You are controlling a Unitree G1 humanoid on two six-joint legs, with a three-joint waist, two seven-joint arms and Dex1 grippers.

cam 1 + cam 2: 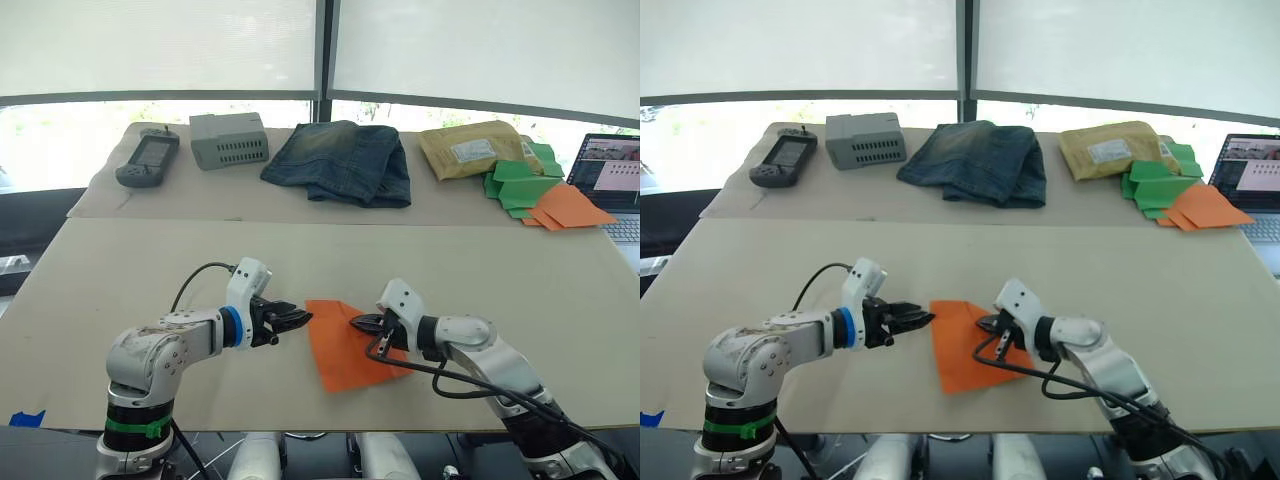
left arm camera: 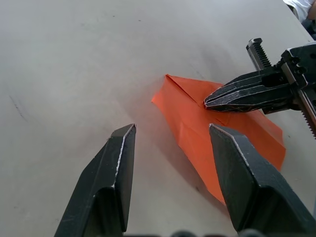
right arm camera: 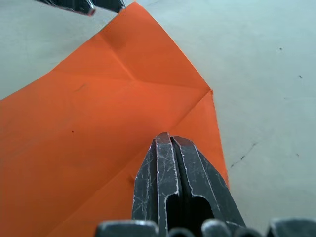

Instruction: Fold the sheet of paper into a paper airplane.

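Orange sheet of paper (image 1: 347,344) lies flat near the front edge of the table (image 1: 120,262), about mid-width, between the two grippers. Partly folded: one pointed corner aims toward the left gripper, creases and a layered flap visible on top. Not yet a plane, so the task looks mid-way at most.

Right gripper (image 1: 362,322) sits on the sheet's right part, fingers pressed together, tips down on the paper. Looks like pinning or pressing a crease rather than pinching; can't tell for sure whether a layer is caught between the tips. Left gripper (image 1: 300,319) is just beside the sheet's left corner, off the paper, fingers spread, nothing between them.

Handling judgement: paper is very light, thin, floppy, and slides easily on the smooth tabletop. It tears or crumples if squeezed hard or dragged. It lies flush, so a top-down pinch has nothing to bite. Best hold is at a free edge or the loose flap corner, lifted slightly while the other gripper pins the sheet. Keep the pin close to the fold line so the sheet doesn't rotate. Creases hold only if pressed along their length.

Along the back edge: handheld device (image 1: 148,158), grey box (image 1: 229,139), folded jeans (image 1: 342,160), padded envelope (image 1: 475,149), green paper shapes (image 1: 520,178), paler orange pieces (image 1: 568,207), laptop (image 1: 612,178) at the right edge.
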